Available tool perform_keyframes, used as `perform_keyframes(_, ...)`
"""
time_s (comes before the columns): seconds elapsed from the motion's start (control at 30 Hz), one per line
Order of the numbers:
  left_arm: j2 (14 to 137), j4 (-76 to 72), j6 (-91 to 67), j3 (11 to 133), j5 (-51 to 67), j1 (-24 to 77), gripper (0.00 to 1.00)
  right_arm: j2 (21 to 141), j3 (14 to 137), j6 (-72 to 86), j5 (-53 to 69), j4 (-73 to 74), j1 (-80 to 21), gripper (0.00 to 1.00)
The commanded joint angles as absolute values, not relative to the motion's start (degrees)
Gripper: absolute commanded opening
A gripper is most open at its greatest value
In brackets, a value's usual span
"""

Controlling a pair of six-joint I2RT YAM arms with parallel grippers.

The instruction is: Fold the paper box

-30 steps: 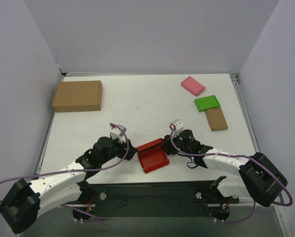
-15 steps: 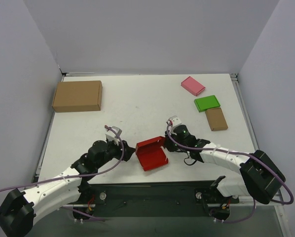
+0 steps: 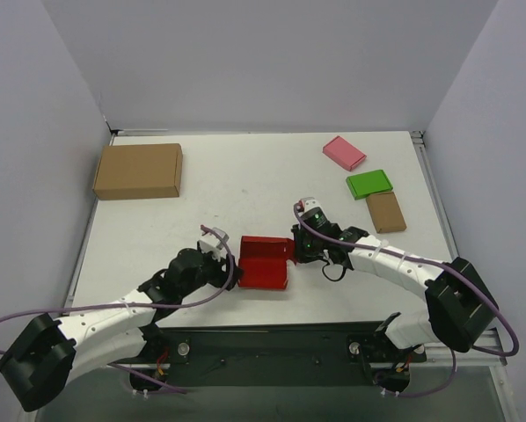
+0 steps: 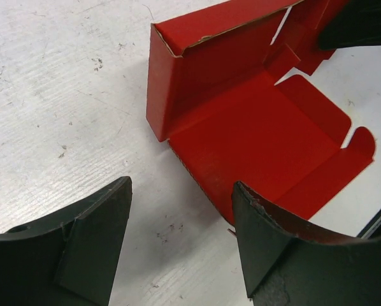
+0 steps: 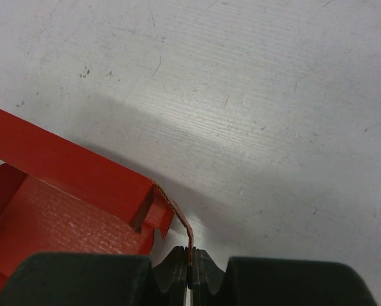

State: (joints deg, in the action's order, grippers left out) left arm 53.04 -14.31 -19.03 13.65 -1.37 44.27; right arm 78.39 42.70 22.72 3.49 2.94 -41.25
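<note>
So the right gripper is pinched tight on a thin flap of the paper box, which sits just ahead of it, to its left. The left gripper hangs wide open, holding nothing. The box is right in front of its fingertips, one wall up, base tilted up off the table. Looks like mid-fold. Next move, I'd guess: left steadies the wall while right tucks the flap, gently, it's thin card. Can't tell how deep the flap sits in the pinch, and the left finger hides the box's near corner. Way beyond both: pink box, green box, brown carton.
</note>
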Motion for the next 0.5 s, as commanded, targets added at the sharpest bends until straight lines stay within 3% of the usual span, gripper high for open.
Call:
perform_keyframes(0.0,55.9,-18.8,-16.7,18.0,-6.9,45.4,0.73,78.9,45.7,24.7,4.5,7.9,-41.5,0.00)
perform_keyframes(0.47,67.1,-26.9,-16.8,21.9,-9.0,45.2,0.72,79.9,46.1,24.2,5.5,8.2,-42.1,0.00)
